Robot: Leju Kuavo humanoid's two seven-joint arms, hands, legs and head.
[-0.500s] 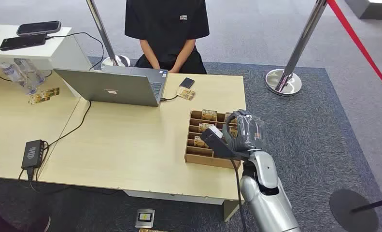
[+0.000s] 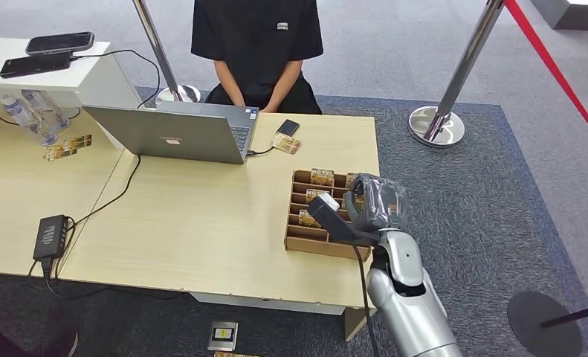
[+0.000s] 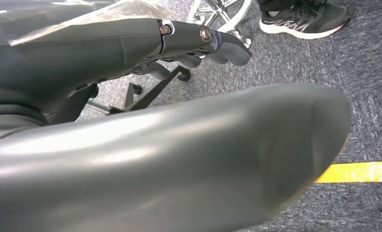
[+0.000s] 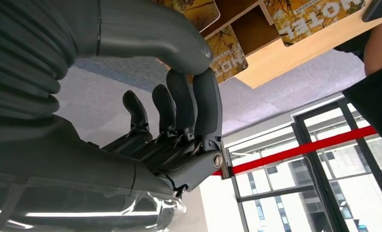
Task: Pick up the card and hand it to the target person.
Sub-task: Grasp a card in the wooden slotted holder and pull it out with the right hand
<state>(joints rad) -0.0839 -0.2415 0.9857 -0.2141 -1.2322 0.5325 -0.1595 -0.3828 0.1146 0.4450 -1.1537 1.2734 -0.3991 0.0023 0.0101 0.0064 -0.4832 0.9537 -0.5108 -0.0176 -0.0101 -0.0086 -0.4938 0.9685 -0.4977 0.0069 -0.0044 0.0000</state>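
Right hand [image 2: 371,204] hovers over the card tray [image 2: 305,239] — fingers [image 4: 198,104] curled, holding nothing; the hotel cards [image 4: 227,53] lie just beyond the fingertips.

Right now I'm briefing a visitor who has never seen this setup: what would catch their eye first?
The robot's right hand hovers over the cardboard card tray at the table's right end, fingers curled above the hotel cards. Across the table sits a person in black, behind an open laptop.
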